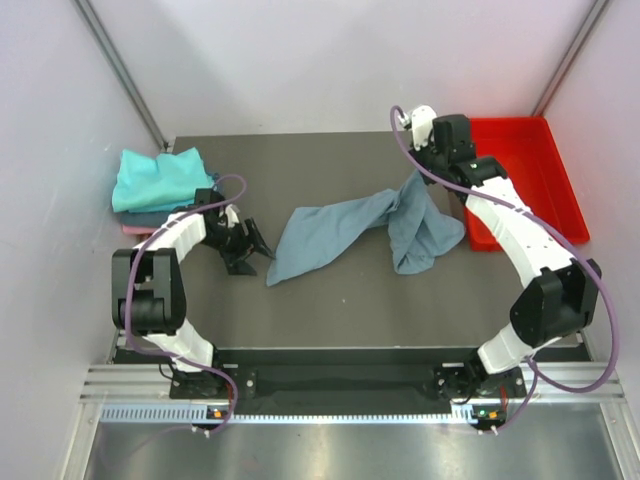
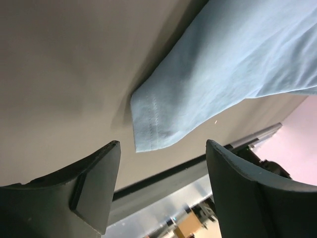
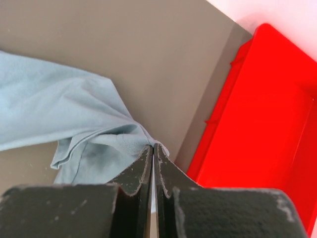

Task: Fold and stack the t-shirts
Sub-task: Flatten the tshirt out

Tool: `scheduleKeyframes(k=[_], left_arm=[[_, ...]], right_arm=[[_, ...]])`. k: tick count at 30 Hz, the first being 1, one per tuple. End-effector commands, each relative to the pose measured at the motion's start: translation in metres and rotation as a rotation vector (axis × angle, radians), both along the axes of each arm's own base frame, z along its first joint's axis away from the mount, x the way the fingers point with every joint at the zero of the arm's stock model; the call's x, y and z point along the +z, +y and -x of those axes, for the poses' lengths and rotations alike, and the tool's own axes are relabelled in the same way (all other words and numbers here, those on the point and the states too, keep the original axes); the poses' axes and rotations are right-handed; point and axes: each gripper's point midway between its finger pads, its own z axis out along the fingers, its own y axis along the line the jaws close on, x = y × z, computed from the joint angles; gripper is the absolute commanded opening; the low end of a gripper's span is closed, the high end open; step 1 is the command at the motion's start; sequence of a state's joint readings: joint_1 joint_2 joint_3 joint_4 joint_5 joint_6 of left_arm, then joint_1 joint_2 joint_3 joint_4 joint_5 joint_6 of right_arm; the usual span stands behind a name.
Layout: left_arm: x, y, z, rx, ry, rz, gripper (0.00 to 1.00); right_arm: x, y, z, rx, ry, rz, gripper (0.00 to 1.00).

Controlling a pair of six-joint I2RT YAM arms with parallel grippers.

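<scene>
A dusty grey-blue t-shirt (image 1: 350, 228) lies stretched across the middle of the dark table (image 1: 330, 300). My right gripper (image 1: 413, 172) is shut on its far right edge and lifts that part; the wrist view shows the cloth (image 3: 84, 134) pinched at the tips (image 3: 154, 148). My left gripper (image 1: 262, 246) is open and empty, low over the table just left of the shirt's near corner (image 2: 148, 129), with fingers (image 2: 96, 183) either side. A folded teal t-shirt (image 1: 158, 177) sits on blue and pink ones (image 1: 135, 226) at the far left.
A red plastic tray (image 1: 545, 180) stands at the far right, close to my right gripper, also in the right wrist view (image 3: 257, 114). White walls enclose the table on three sides. A metal rail (image 1: 330, 385) runs along the near edge.
</scene>
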State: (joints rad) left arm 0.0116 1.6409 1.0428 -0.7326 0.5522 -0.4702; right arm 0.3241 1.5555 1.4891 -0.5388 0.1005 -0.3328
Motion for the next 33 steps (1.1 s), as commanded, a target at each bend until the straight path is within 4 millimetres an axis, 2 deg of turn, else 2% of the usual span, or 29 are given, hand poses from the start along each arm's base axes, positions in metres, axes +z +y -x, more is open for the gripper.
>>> scheduleKeyframes(k=[1, 2, 8, 13, 14, 18, 20, 24, 25, 27, 28, 30, 32, 33], left_arm=[[-0.001, -0.007, 0.012, 0.025, 0.064, 0.054, 0.74], [-0.004, -0.008, 0.018, 0.032, 0.09, 0.064, 0.73], [-0.02, -0.014, 0.04, 0.048, 0.175, 0.096, 0.68], [-0.026, -0.02, 0.042, 0.048, 0.193, 0.126, 0.64], [-0.027, -0.021, 0.038, 0.048, 0.183, 0.133, 0.63], [-0.029, -0.024, 0.024, 0.05, 0.167, 0.158, 0.48], [-0.029, -0.025, 0.015, 0.055, 0.152, 0.164, 0.46], [-0.022, -0.026, 0.002, 0.046, 0.106, 0.175, 0.35], [-0.019, -0.026, -0.002, 0.046, 0.089, 0.175, 0.19], [-0.012, -0.026, -0.008, 0.042, 0.053, 0.18, 0.04], [-0.008, -0.026, -0.013, 0.034, 0.028, 0.175, 0.0], [0.005, -0.024, -0.021, 0.017, -0.031, 0.159, 0.0], [0.027, -0.021, -0.036, -0.01, -0.118, 0.154, 0.0], [0.036, -0.018, -0.043, -0.016, -0.152, 0.145, 0.0]], right_arm=[[0.043, 0.005, -0.023, -0.005, -0.127, -0.052, 0.0], [0.048, 0.006, -0.025, -0.003, -0.137, -0.058, 0.0], [0.046, 0.011, -0.032, 0.001, -0.13, -0.069, 0.0], [0.042, 0.014, -0.036, 0.003, -0.124, -0.078, 0.0], [0.043, 0.014, -0.037, 0.003, -0.126, -0.078, 0.0], [0.044, 0.014, -0.04, -0.001, -0.132, -0.074, 0.0], [0.044, 0.014, -0.041, -0.003, -0.135, -0.072, 0.0], [0.042, 0.012, -0.041, -0.007, -0.136, -0.061, 0.0], [0.042, 0.012, -0.042, -0.011, -0.138, -0.058, 0.0], [0.042, 0.01, -0.043, -0.016, -0.144, -0.054, 0.0], [0.042, 0.011, -0.043, -0.014, -0.145, -0.055, 0.0], [0.05, 0.01, -0.043, -0.018, -0.164, -0.057, 0.0], [0.059, 0.009, -0.043, -0.016, -0.183, -0.054, 0.0], [0.07, 0.007, -0.043, -0.02, -0.207, -0.053, 0.0]])
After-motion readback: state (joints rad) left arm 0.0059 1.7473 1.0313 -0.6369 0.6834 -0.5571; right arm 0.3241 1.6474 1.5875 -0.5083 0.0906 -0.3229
